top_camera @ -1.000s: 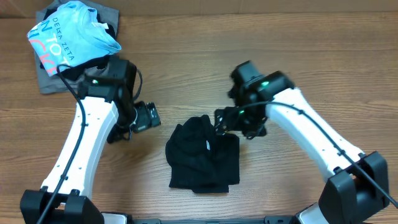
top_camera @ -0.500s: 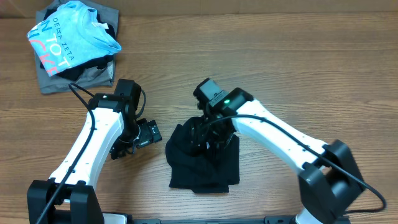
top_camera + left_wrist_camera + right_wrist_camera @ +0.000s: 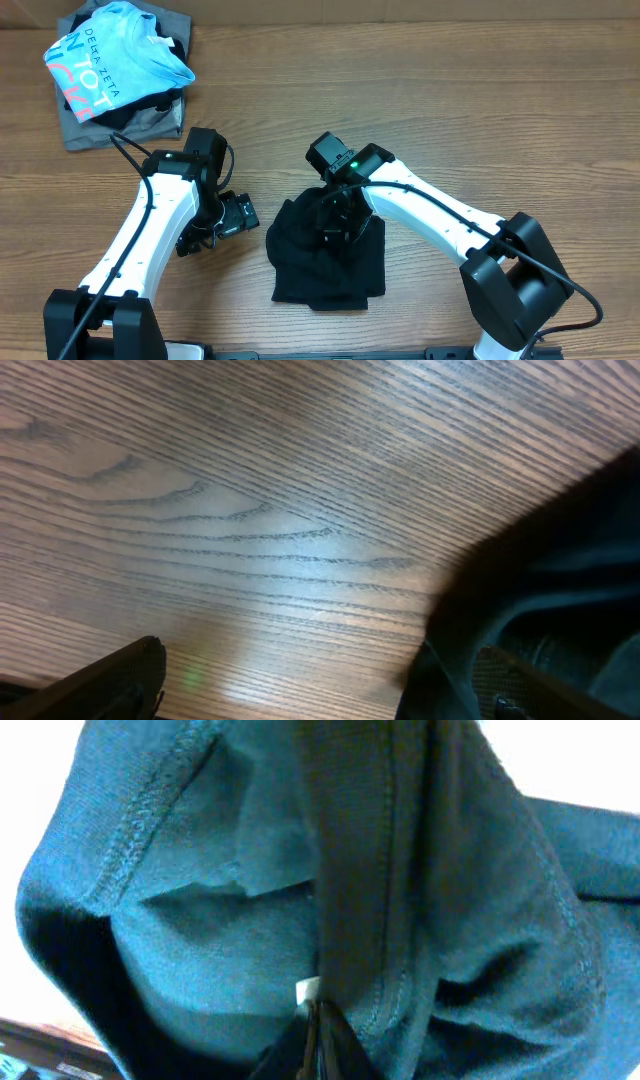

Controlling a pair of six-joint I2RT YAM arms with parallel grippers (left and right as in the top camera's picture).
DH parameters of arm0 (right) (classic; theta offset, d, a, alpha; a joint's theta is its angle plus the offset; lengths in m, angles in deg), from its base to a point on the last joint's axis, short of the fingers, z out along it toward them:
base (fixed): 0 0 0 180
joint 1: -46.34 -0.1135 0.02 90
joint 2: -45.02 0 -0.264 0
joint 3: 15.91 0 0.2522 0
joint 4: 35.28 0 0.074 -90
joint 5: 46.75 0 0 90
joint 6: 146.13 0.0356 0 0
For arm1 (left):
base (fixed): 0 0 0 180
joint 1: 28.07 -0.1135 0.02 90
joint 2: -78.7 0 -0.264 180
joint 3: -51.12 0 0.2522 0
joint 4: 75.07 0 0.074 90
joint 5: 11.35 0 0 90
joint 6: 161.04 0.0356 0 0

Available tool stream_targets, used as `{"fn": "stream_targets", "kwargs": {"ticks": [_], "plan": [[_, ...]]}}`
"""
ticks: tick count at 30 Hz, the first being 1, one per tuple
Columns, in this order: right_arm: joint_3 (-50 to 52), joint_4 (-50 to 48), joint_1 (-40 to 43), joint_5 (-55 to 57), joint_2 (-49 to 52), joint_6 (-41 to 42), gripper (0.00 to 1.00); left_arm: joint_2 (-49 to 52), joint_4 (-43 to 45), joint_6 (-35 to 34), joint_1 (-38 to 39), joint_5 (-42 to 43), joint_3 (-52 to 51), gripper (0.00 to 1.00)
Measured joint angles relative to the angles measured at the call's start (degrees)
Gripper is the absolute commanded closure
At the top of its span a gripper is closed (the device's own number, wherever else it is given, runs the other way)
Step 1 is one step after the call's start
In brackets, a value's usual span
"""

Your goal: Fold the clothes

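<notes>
A black garment (image 3: 330,268) lies roughly folded at the table's middle front. My right gripper (image 3: 336,222) presses into its upper part, its shut tips against the cloth. In the right wrist view the garment (image 3: 200,920) fills the frame, looking dark teal. The fingertips (image 3: 318,1025) meet on a ridge of fabric beside a small white tag (image 3: 308,988). My left gripper (image 3: 238,214) hovers open just left of the garment, touching nothing. In the left wrist view one finger (image 3: 115,678) stands over bare wood, and the garment's edge (image 3: 560,580) lies at the right.
A pile of clothes sits at the far left corner: a light blue printed shirt (image 3: 115,55) on top of a grey one (image 3: 85,130). The wooden table (image 3: 480,110) stretches bare to the right and behind the arms.
My right arm swung left onto the black garment and its jaws closed. The left arm drew back slightly, then held still and open.
</notes>
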Motion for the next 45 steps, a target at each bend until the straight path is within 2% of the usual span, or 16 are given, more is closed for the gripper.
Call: {"fn": "stream_targets", "kwargs": {"ticks": [6,13,14,16,17,20,24,26,35,38,40,45], "plan": [[-0.7,3.8,0.0,1.4,0.0,0.3,0.96,0.0,0.0,0.0,0.0,-0.2,0.0,0.00],[-7.4,9.6,0.0,3.4,0.0,0.6,0.96,0.0,0.0,0.0,0.0,-0.4,0.0,0.00],[-8.2,9.9,0.0,3.6,0.0,0.6,0.90,0.0,0.0,0.0,0.0,-0.5,0.0,0.00],[-8.7,9.8,0.0,4.0,0.0,0.3,0.64,0.0,0.0,0.0,0.0,-0.6,0.0,0.00],[-8.7,9.8,0.0,4.1,0.0,0.6,0.56,0.0,0.0,0.0,0.0,-0.6,0.0,0.00],[-8.7,8.8,0.0,4.3,0.0,0.6,0.52,0.0,0.0,0.0,0.0,-0.6,0.0,0.00],[-7.4,4.2,0.0,4.4,0.0,0.7,0.56,0.0,0.0,0.0,0.0,-0.7,0.0,0.00],[-5.6,2.1,0.0,4.4,0.0,0.7,0.65,0.0,0.0,0.0,0.0,-0.7,0.0,0.00],[-1.0,-0.8,-0.2,4.4,0.1,1.6,0.67,0.0,0.2,0.0,0.0,-0.7,0.0,0.00],[0.4,-1.6,-0.3,4.4,0.1,2.1,0.79,0.0,0.2,0.0,0.0,-0.7,0.0,0.00],[1.0,-1.6,-0.3,4.4,0.1,2.5,0.96,0.0,0.2,0.0,0.0,-0.7,0.0,0.00],[1.1,-2.2,-0.3,4.5,0.1,3.6,0.96,0.0,0.2,0.0,0.0,-0.7,-0.1,0.00]]}}
